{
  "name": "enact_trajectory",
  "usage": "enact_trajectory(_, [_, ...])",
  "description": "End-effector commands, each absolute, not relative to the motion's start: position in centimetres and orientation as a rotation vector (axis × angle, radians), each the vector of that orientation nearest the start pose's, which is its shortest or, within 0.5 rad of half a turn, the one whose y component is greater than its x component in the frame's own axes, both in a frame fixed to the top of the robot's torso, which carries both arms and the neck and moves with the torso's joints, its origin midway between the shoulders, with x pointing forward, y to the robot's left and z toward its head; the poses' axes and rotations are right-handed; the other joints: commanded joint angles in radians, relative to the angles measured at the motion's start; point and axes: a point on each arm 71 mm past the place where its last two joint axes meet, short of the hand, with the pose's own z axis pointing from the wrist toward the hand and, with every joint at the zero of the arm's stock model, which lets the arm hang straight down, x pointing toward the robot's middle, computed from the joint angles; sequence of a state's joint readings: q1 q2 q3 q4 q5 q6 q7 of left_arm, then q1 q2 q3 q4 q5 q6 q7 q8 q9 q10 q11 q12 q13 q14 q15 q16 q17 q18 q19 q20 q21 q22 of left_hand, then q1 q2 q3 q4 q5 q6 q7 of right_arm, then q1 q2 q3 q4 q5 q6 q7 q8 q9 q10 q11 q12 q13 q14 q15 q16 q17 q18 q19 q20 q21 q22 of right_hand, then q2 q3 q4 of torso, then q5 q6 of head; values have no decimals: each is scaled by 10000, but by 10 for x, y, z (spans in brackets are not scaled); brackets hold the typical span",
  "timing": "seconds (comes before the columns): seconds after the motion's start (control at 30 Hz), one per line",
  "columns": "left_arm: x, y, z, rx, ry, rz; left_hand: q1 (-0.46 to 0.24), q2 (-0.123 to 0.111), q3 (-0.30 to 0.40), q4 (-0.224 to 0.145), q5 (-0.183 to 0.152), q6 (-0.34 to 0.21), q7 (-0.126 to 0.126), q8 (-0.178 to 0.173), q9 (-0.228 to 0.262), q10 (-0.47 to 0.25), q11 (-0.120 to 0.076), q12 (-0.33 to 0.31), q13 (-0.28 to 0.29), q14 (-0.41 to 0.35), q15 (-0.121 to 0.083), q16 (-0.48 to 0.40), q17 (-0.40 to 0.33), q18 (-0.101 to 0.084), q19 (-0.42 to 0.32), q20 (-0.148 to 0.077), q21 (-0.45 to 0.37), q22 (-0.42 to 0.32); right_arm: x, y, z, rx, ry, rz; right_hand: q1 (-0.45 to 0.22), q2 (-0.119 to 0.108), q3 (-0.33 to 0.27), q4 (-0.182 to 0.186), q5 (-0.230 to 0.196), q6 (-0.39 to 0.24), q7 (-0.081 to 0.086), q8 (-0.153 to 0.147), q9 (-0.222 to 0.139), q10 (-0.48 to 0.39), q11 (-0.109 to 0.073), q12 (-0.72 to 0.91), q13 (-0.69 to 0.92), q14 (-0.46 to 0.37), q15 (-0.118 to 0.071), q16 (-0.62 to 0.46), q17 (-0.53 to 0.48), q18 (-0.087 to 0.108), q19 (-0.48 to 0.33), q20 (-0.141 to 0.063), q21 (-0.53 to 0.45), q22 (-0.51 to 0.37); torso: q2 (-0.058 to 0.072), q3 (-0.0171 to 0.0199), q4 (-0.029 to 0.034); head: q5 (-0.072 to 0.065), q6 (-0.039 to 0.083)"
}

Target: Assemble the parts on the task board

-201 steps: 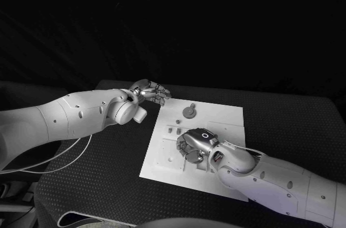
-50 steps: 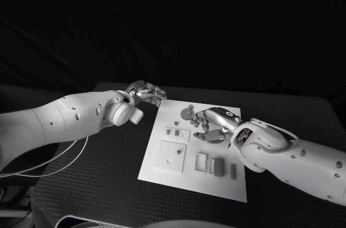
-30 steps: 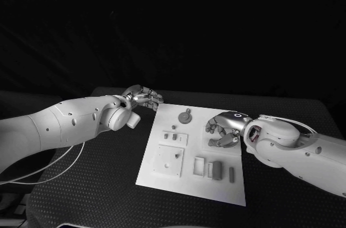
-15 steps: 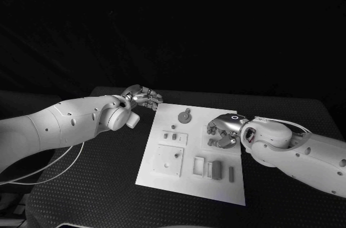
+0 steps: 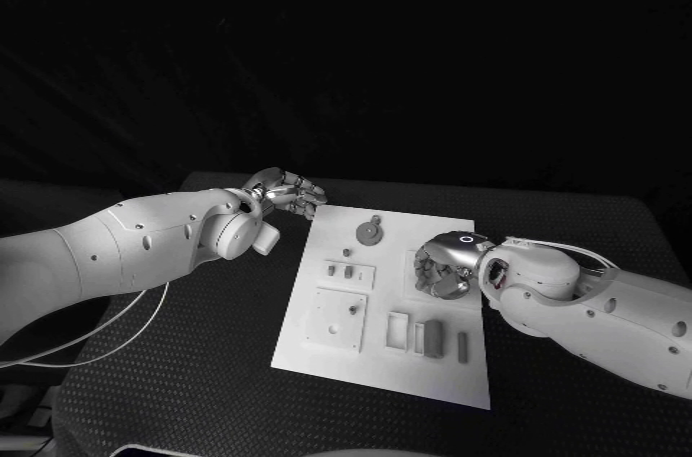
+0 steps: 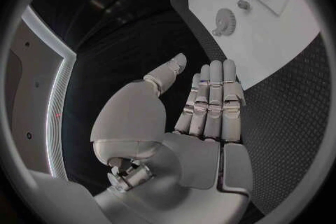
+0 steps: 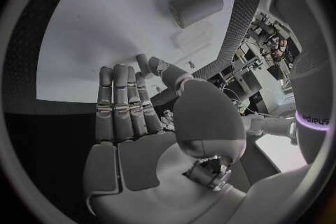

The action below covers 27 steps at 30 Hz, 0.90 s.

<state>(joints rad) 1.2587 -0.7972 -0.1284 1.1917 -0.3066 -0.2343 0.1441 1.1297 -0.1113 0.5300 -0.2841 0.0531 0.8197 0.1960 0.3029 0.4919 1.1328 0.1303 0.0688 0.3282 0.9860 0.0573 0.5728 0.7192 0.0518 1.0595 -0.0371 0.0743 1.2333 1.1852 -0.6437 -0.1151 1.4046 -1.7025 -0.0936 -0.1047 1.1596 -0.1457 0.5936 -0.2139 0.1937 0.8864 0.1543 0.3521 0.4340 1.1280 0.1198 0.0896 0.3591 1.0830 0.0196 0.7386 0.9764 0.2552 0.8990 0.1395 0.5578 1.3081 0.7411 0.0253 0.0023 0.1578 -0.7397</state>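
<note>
Black textured table point(image 5: 188, 377) beneath a dark background, carrying the white task board point(image 5: 382, 372) at its middle. The grey parts lie on the board: a round gear-like disc point(image 5: 371, 233) near the far edge, two small pegs point(image 5: 339, 272) on a raised plate below it, a square plate point(image 5: 338, 320) toward the board's left edge, and a row of upright blocks point(image 5: 428, 339) near the near edge, their long axes running from near edge to far edge.

Right hand point(image 5: 446, 267) hangs over the board's right half, between the disc and the row of blocks, palm turned toward the board. In the right wrist view its fingers point(image 7: 120, 106) lie straight and side by side with the thumb apart, and a small grey peg shows between thumb and fingertips: an open hand. Whether the fingertips touch the board cannot be told.

Left hand point(image 5: 289, 193) hovers off the board, just beyond its far left corner, fingers point(image 6: 213, 95) extended together and holding nothing.

The right hand is judged the nearer to the row of blocks; the blocks lie toward the near edge from it, the disc toward the far edge.
</note>
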Motion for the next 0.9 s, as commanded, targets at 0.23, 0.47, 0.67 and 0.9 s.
enact_trajectory(0.23, [540, 287, -206, -9328, 16569, -10739, 17, -13, -6, 46, 57, -55, -10, 36, -12, -46, 18, 36, -13, 47, 27, -55, 20, 76, 66, -22, -54, -11, 476, -119, -246, -5979, 18216, 5790, -54, 378, 18, -169, -39, 233, -25, 103, 39, 286, -75, 83, 30, 99, -135, 148, -69, 66, 100, -55, 90, 211, 1, 5, 12, 41, -67])
enact_trajectory(0.47, [540, 287, -207, -9326, 16576, -10741, 15, -11, -5, 46, 57, -62, -7, 35, -14, -51, 21, 34, -15, 46, 27, -60, 23, 76, 65, -22, -55, -12, 476, -119, -246, -5930, 18171, 5792, -65, 413, 30, -234, -34, 266, -29, 105, 41, 330, -87, 68, 29, 119, -147, 178, -95, 66, 127, -70, 109, 209, -4, 0, 3, 59, -93])
enact_trajectory(0.67, [540, 288, -207, -9332, 16567, -10730, 15, -8, -3, 45, 57, -65, -6, 35, -15, -53, 22, 33, -15, 46, 28, -62, 26, 76, 65, -22, -55, -12, 476, -119, -245, -5934, 17814, 5684, -27, 987, 181, -539, -27, 625, -165, 245, 124, 742, -229, 137, 91, 292, -274, 356, -165, 66, 306, -145, 230, 215, -3, 1, -1, 69, -100])
enact_trajectory(0.9, [540, 287, -207, -9327, 16563, -10734, 16, -6, -1, 45, 58, -67, -5, 36, -15, -55, 22, 33, -16, 47, 28, -64, 28, 76, 65, -22, -56, -13, 475, -118, -242, -5812, 17352, 5686, 91, 903, 1400, -313, -27, 1053, -333, 365, 277, 1279, -424, 235, 294, 568, -451, 573, -276, 66, 638, -273, 400, 218, -6, -5, 3, 64, -87])
